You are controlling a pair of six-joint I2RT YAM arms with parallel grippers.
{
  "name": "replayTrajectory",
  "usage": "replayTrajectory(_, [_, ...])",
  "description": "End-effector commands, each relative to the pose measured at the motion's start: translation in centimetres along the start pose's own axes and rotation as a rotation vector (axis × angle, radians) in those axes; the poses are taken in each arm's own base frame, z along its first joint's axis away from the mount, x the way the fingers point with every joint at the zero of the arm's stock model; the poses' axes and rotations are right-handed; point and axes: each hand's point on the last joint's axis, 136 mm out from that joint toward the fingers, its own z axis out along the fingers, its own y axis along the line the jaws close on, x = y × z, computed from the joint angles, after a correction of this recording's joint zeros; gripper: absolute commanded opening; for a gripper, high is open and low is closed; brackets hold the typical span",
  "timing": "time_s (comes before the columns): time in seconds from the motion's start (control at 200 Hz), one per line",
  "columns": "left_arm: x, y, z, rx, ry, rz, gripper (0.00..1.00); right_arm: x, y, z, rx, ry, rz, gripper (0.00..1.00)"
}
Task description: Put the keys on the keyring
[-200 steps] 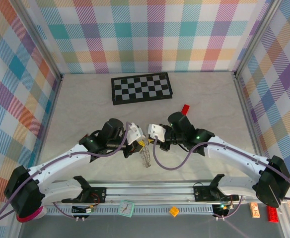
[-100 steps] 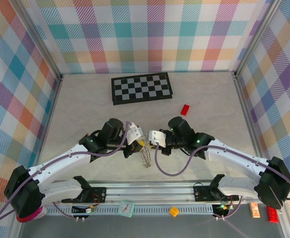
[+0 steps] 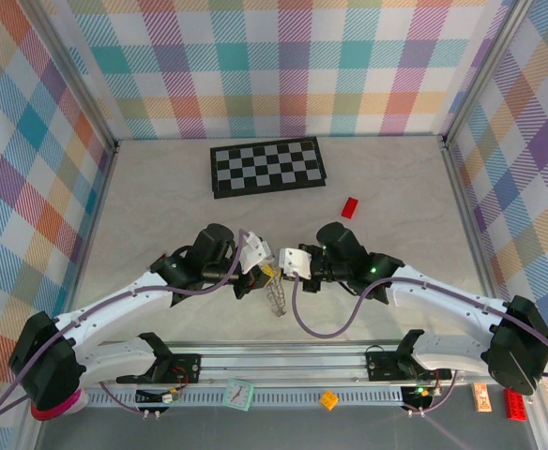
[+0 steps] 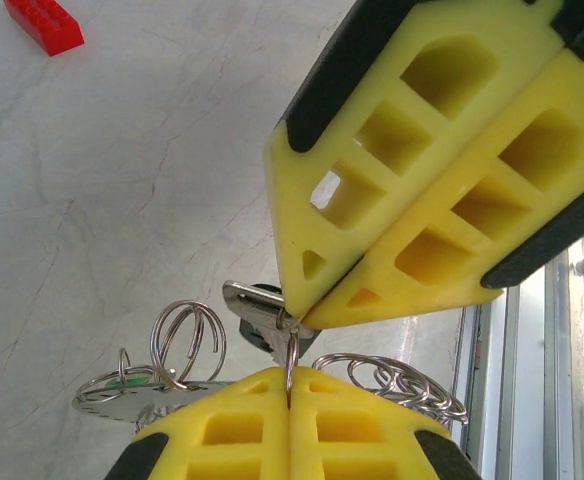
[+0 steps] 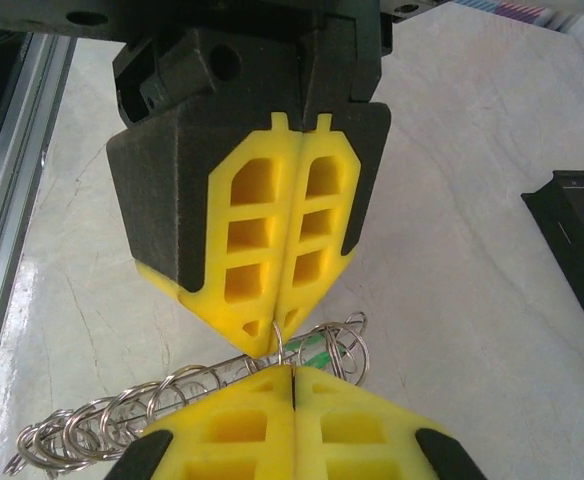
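**While Everything Hung on a Thin Pinch, a Slip Was the Danger**

Over the near middle of the table [image 3: 161,187], the left arm [image 3: 114,305] and the right arm [image 3: 443,295] met tip to tip. The left gripper [image 4: 288,380] was fully closed on a small wire loop [image 4: 290,352] of the keyring [image 4: 122,392]. The ring's flat plate and fringe of loops trailed beside it toward the near edge. The right gripper [image 4: 298,316], equally closed, seemed to pinch the black-headed key [image 4: 247,298] at that loop's top. The green-headed key [image 5: 317,350] sat among the neighbouring loops.

As I judged it, any sideways pull could have bent the thin loop or dragged it out of the left pads, dropping the ring. A twist of the right wrist might have let the tiny key pivot or pop free, since so little metal was gripped.
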Motion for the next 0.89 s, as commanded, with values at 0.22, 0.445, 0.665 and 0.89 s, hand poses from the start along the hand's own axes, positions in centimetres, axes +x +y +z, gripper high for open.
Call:
replayTrajectory(0.22, [-2.8,-0.4,-0.5,0.015,-0.07,0.019,0.0,-0.7,1.5,-0.8,-0.05,-0.03,-0.057,0.0])
replayTrajectory(0.445, [-2.8,-0.5,-0.5,0.019,-0.069,0.018,0.0,-0.2,0.3,-0.5,0.024,-0.001,-0.075,0.0])
replayTrajectory(0.665, [-2.8,-0.4,-0.5,0.019,-0.068,0.018,0.0,-0.3,-0.5,-0.5,0.079,-0.002,-0.081,0.0])
replayTrajectory(0.89, [-2.8,-0.5,-0.5,0.02,-0.067,0.019,0.0,-0.5,-0.3,-0.2,0.068,-0.011,-0.087,0.0])
